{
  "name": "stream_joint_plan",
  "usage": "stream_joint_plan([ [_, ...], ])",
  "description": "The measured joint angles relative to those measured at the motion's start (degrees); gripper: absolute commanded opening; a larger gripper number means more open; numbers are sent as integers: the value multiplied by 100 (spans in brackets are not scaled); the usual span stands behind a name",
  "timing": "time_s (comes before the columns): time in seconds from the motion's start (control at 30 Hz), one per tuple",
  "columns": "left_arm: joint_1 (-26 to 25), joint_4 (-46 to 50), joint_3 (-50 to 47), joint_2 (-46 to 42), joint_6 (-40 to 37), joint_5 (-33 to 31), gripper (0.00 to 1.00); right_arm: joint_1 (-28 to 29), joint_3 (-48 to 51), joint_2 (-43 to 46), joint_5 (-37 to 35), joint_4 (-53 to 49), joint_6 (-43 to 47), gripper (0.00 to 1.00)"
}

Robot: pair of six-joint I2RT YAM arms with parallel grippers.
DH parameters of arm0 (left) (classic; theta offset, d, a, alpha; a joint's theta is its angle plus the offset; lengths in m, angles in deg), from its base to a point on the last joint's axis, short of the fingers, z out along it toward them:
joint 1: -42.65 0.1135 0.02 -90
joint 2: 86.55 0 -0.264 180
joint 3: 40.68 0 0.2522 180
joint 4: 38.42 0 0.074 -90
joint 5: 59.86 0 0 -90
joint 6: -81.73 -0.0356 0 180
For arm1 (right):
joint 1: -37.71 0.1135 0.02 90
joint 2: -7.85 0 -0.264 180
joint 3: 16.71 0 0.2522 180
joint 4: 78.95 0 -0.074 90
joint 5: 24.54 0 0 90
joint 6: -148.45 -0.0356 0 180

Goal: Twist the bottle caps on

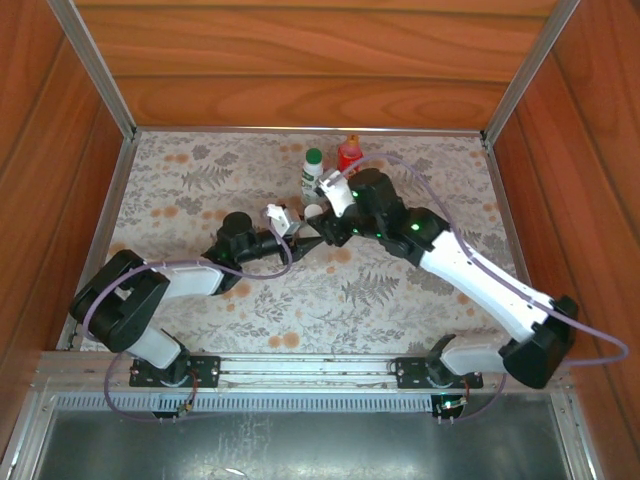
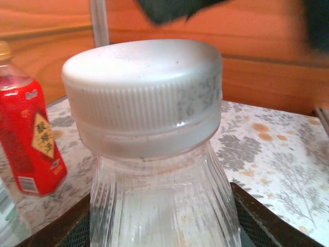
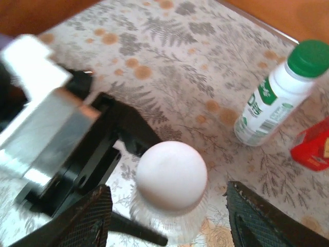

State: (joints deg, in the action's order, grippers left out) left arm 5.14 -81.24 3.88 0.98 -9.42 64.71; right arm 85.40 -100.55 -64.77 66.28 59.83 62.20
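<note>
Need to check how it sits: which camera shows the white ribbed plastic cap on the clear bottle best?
Left wrist: the white ribbed plastic cap appears large and side-on, its ridges and lower rim on the clear ribbed plastic bottle sharp. Right wrist shows its round top from above; top external, a pale speck.

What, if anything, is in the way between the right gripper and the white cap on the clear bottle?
Nothing visible. The right gripper hangs open over the white cap, one finger on each side with a bare gap between. The left gripper clamps the clear bottle lower down, below the cap and out of the way.
</note>
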Motion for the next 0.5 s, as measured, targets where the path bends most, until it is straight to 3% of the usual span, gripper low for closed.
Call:
stream_joint_plan([
  [0.13,4,39,-101,-83,-61,933,55,-22,254,704,1019,33,610,74],
  [0.27,4,57,-120,-216,-50,1823,55,-20,177,802,1821,-175,1154,75],
  [0.5,0,98,-120,-479,22,2756,55,-20,9,380,2337,-581,1582,75],
])
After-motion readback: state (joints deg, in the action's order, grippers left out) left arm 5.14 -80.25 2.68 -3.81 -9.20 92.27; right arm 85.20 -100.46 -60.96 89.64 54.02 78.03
